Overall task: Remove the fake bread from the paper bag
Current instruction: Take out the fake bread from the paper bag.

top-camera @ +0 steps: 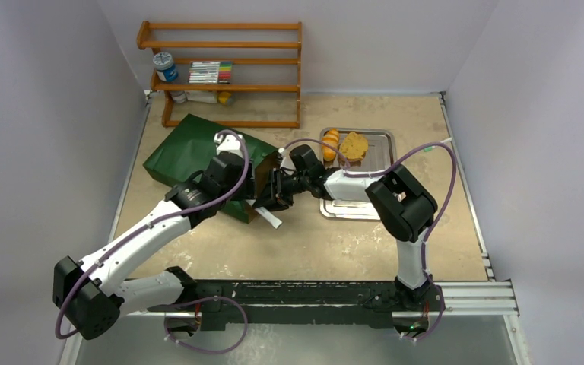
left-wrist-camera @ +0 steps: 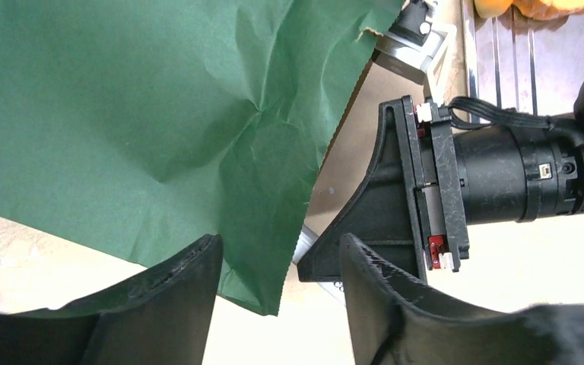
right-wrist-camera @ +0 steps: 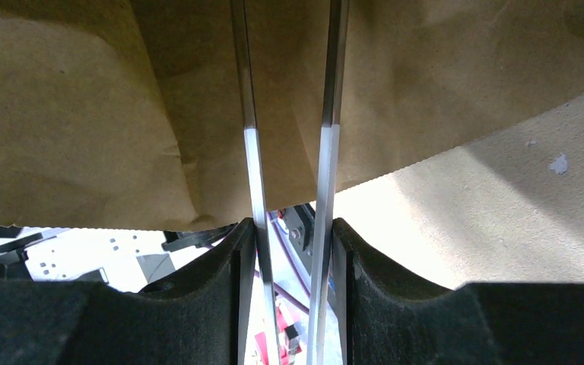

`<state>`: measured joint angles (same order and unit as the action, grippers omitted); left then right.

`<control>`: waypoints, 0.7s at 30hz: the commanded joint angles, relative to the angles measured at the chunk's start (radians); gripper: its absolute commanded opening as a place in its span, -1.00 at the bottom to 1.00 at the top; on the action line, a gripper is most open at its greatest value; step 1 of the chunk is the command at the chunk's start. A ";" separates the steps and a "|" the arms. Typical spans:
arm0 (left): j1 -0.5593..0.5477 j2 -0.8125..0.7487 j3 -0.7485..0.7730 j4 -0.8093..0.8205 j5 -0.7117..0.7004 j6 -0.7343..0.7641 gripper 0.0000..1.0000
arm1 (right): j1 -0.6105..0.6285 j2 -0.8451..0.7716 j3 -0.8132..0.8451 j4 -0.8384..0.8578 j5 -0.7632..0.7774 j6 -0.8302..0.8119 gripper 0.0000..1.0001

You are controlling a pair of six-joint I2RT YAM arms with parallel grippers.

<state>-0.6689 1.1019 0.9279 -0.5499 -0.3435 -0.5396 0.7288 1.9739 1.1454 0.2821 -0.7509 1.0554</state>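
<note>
**Reaching Into the Green Bag With Tongs**

Bolted to a black rail (top-camera: 312, 293) at the near edge of the table (top-camera: 312, 247): both arm bases, with the arms bent inward to meet near the middle.

Clamped on long metal tongs (right-wrist-camera: 249, 160): the right gripper (right-wrist-camera: 293, 228), one blade flat against each finger and a narrow gap left between the two blades. Pushed on past the fingertips into the brown kraft mouth of the paper bag (top-camera: 190, 152), then out of the right wrist view at its top, tips unseen.

Just beside it, spread wide and gripping nothing: the left gripper (left-wrist-camera: 280, 251). Hanging between its fingers, a ragged lower corner of the bag's green wall, nearer the finger on that view's left. Impossible to judge whether paper and finger touch.

Lying on its side left of centre, the bag itself: dark green outside, creased, mouth turned right.

Just right of that mouth, partly under the right forearm: a silver metal tray (top-camera: 380, 156). Resting at its far end, outside the bag: fake bread (top-camera: 350, 146), namely orange pieces (top-camera: 330, 144) just beside a tan slice (top-camera: 355, 144).

Against the back wall, a wooden rack (top-camera: 228, 87) with a can (top-camera: 165, 66) and a row of coloured markers (top-camera: 211, 72).
</note>
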 commanded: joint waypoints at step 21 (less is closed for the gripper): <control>-0.276 0.279 0.252 -0.277 -0.550 -0.167 0.43 | 0.008 -0.066 -0.061 0.033 -0.048 0.018 -0.21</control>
<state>-0.9455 1.4174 1.1343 -0.7124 -0.6792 -0.6422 0.7345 1.9675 1.1004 0.2893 -0.7509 1.0595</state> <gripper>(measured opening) 0.708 0.404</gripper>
